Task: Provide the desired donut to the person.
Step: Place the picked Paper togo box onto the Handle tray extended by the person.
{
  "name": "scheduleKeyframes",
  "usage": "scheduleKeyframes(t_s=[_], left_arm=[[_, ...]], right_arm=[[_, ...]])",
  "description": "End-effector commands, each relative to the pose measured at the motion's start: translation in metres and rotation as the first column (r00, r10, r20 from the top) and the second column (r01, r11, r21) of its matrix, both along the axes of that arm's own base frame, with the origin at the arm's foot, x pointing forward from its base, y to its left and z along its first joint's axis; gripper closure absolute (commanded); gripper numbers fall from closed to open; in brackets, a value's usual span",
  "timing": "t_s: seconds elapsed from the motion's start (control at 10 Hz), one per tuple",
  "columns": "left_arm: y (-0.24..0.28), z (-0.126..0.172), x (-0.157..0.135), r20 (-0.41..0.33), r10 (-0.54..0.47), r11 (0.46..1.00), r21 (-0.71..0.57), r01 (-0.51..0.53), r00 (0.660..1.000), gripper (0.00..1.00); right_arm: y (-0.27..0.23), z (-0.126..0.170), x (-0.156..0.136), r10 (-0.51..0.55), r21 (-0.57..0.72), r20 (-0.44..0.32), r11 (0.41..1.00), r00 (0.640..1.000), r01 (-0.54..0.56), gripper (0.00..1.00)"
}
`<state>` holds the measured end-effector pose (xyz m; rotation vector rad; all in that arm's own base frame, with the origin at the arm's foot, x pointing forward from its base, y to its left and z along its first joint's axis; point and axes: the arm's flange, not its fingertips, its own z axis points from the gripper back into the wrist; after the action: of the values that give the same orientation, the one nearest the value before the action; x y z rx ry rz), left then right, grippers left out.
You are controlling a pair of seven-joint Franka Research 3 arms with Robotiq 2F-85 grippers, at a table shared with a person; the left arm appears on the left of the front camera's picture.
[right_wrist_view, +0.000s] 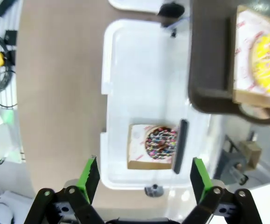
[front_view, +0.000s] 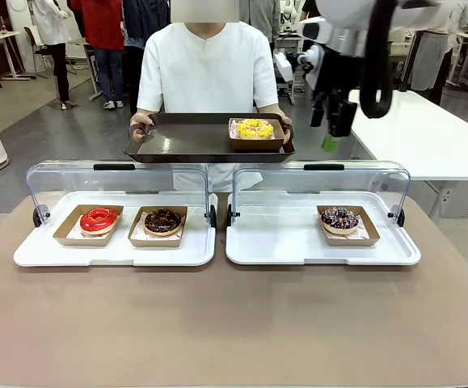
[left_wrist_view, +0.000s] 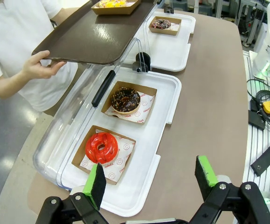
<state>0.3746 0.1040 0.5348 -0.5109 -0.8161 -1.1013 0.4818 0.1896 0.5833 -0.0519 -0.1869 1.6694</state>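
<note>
Yellow donut in box on tray, right end; person holds tray at far side. Handover looks done. My right gripper high, jaws apart, seemingly empty (view blurred). My left gripper apart, empty. Remaining: likely retreat.

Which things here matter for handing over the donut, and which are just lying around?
Job: person, brown tray, yellow donut, left gripper, right gripper.
Lying about: red donut, chocolate donut, sprinkled donut, cables, white table behind.
</note>
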Motion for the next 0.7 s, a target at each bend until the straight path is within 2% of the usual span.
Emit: scheduleKeyframes(t_s=[0.0, 0.2, 0.3, 0.6], left_arm=[[0.001, 0.001, 0.000, 0.006, -0.004, 1.000, -0.010, 0.004, 1.000, 0.00], [0.001, 0.001, 0.000, 0.006, -0.004, 1.000, -0.010, 0.004, 1.000, 0.00], [0.001, 0.001, 0.000, 0.006, -0.004, 1.000, -0.010, 0.004, 1.000, 0.00], [0.001, 0.001, 0.000, 0.006, -0.004, 1.000, -0.010, 0.004, 1.000, 0.00]], right_arm=[[-0.013, -0.031, -0.015, -0.012, 0.016, 0.025, 1.000, 1.000, 0.012, 0.00], [-0.019, -0.044, -0.004, -0.049, 0.004, 0.015, 0.999, 0.999, 0.049, 0.00], [-0.017, -0.026, -0.011, -0.024, -0.003, 0.000, 1.000, 1.000, 0.024, 0.00], [-0.017, -0.026, -0.011, -0.024, -0.003, 0.000, 1.000, 1.000, 0.024, 0.00]])
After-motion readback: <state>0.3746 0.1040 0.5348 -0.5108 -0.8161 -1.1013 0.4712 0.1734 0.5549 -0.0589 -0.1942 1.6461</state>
